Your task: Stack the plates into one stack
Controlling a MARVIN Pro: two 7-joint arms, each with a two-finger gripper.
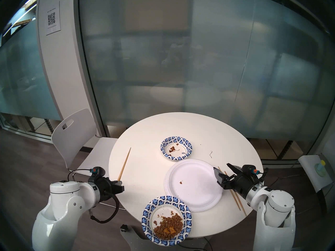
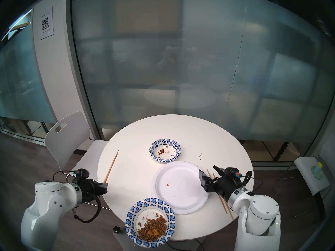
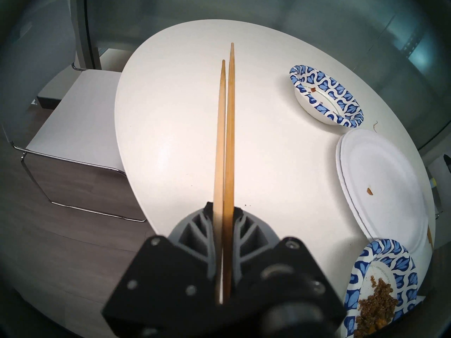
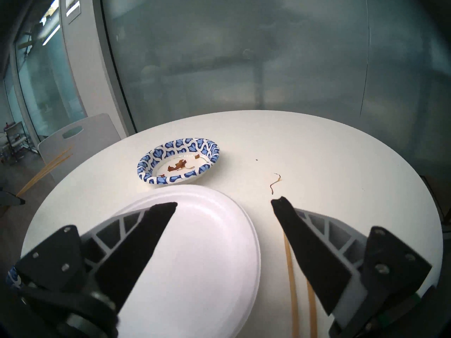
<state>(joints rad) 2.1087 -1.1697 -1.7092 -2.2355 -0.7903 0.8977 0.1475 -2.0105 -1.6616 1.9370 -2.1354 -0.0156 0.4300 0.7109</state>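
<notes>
Two large white plates (image 1: 195, 190) (image 4: 202, 244) lie stacked at the table's right middle, a crumb on the top one. Behind them sits a small blue-patterned plate (image 1: 188, 146) (image 4: 175, 144) holding brown scraps. Another blue-patterned plate (image 1: 150, 210) (image 3: 361, 264), with brown food in it, overhangs the table's front edge. My right gripper (image 1: 223, 170) (image 4: 224, 203) is open, one finger over the white plates' right rim and the other outside it. At the table's left edge my left gripper (image 1: 121, 186) (image 3: 223, 208) is shut on a pair of chopsticks (image 1: 125, 163) (image 3: 225, 135).
A second pair of chopsticks (image 1: 233, 196) lies on the round white table (image 1: 145, 136) under my right gripper. A noodle scrap (image 1: 210, 153) lies at the back right. A white chair (image 1: 76, 136) stands at the left, and a small stand with a bottle (image 1: 321, 166) at the right.
</notes>
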